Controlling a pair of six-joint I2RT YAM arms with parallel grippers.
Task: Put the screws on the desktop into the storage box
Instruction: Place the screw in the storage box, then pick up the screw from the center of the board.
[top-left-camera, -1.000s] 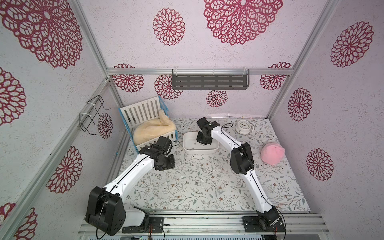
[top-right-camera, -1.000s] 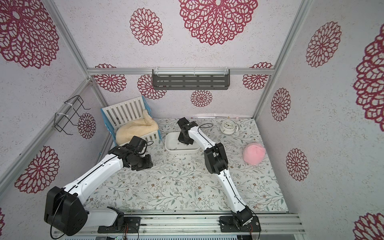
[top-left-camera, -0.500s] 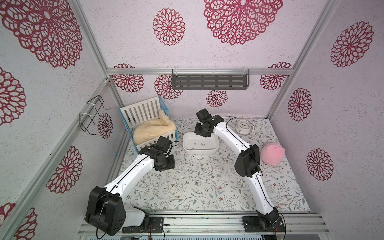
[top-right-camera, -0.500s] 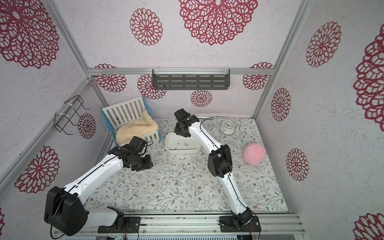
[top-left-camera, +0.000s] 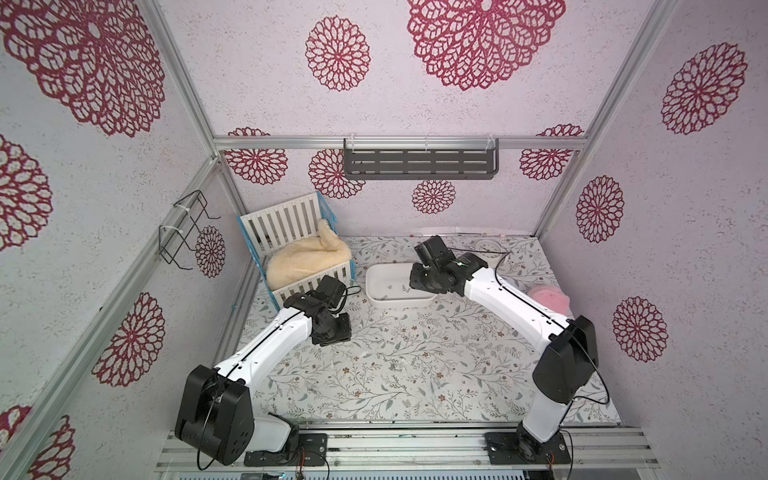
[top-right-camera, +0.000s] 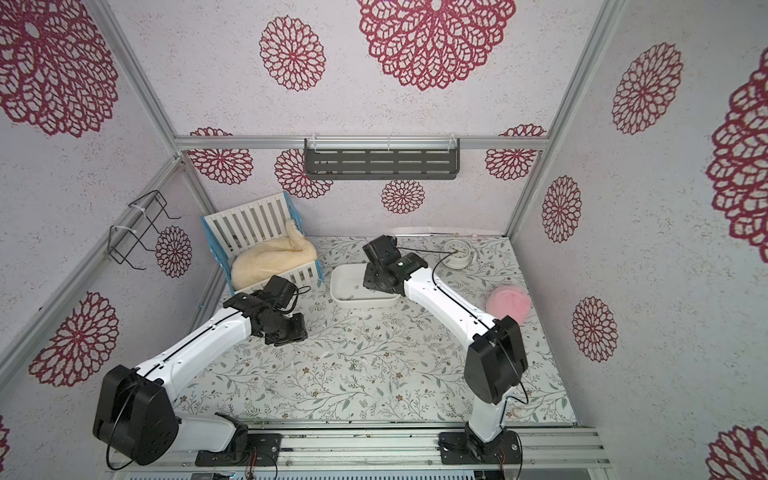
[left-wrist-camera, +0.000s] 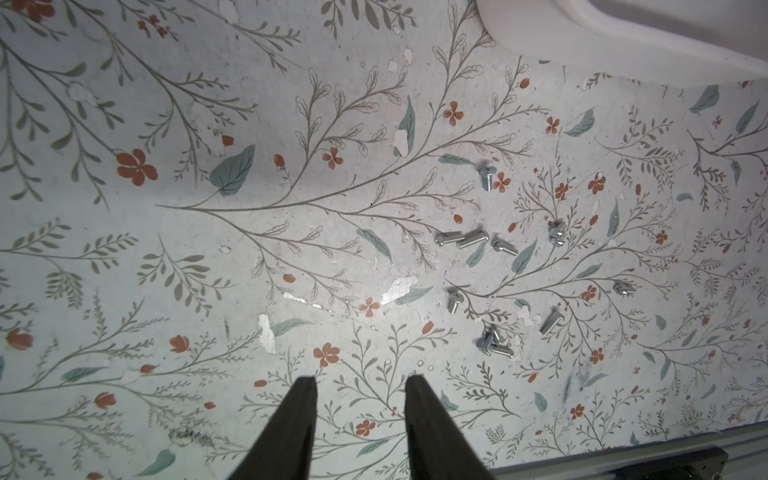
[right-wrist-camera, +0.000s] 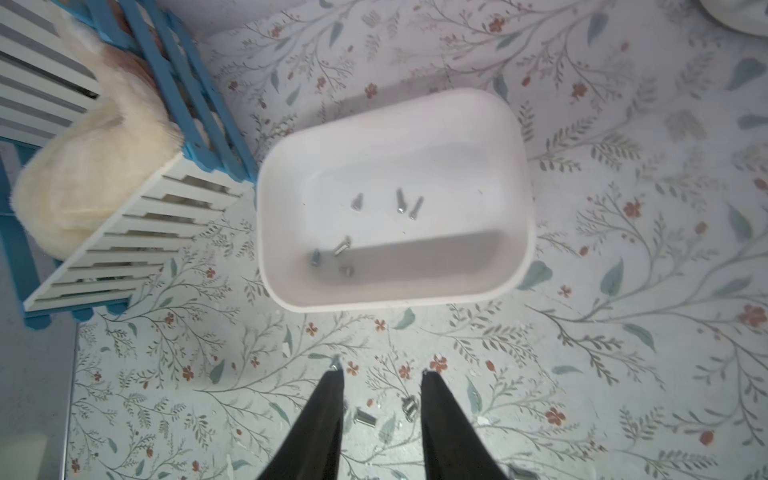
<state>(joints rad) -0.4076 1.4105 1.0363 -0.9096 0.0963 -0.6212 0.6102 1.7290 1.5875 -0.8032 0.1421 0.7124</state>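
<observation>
Hard to see, first. My left fingers show only as two dark tips, their bases cut off at the frame edge. They are spread with nothing between them, hanging above the desk. My right fingers look the same: two tips, spread, with nothing gripped. In both top views each pair hides under its own wrist block. The storage box stands on the desk just beside the crib. The left wrist view catches only one cut-off corner of it. The right wrist view is soft with blur.

Counts. Screws inside the box: six, three near the middle and three at the shaded end. Loose on the desk in the left wrist view: a single, a row of three, and two more singles. Then come a stacked pair, a clump of about three and one dim grey speck I cannot be sure of. That makes eleven or twelve. The right wrist view shows three blurred ones around my right fingers and a fourth cut by the frame edge. In the top views they are faint specks.
</observation>
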